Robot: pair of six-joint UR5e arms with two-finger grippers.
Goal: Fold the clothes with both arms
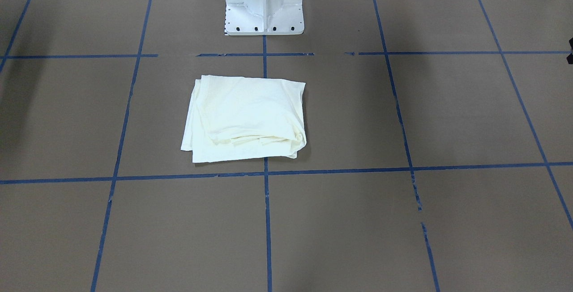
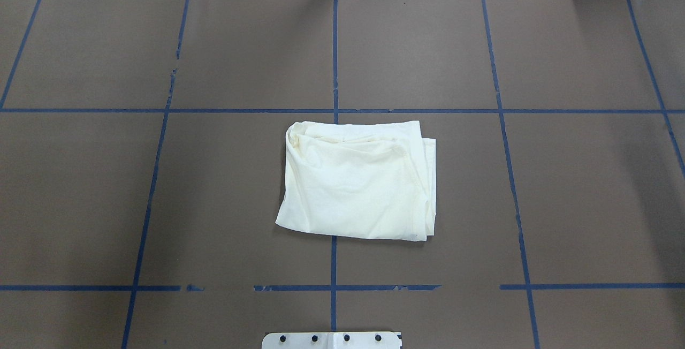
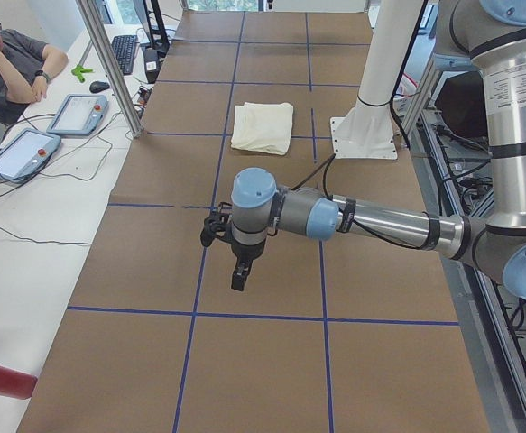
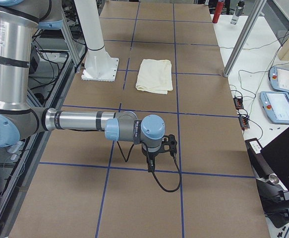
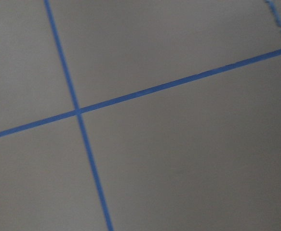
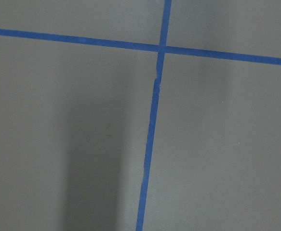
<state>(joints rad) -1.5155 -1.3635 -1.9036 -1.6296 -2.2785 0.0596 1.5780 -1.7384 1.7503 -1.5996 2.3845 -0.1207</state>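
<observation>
The cream T-shirt (image 2: 358,183) lies folded into a compact rectangle, plain side up, in the middle of the table in front of the pedestal; it also shows in the front-facing view (image 1: 246,119) and both side views (image 3: 263,126) (image 4: 155,75). No print shows. My left gripper (image 3: 237,271) hangs above bare table far toward my left end, well away from the shirt. My right gripper (image 4: 151,161) hangs above bare table toward my right end. Both show only in the side views, so I cannot tell whether they are open or shut. The wrist views show only brown table and blue tape.
The white pedestal base (image 1: 264,5) stands just behind the shirt. Blue tape lines (image 2: 334,111) grid the brown table. An operator (image 3: 10,63), pendants (image 3: 19,153) (image 4: 280,106), aluminium posts (image 3: 109,63) and a red bottle (image 3: 1,379) sit along the far side.
</observation>
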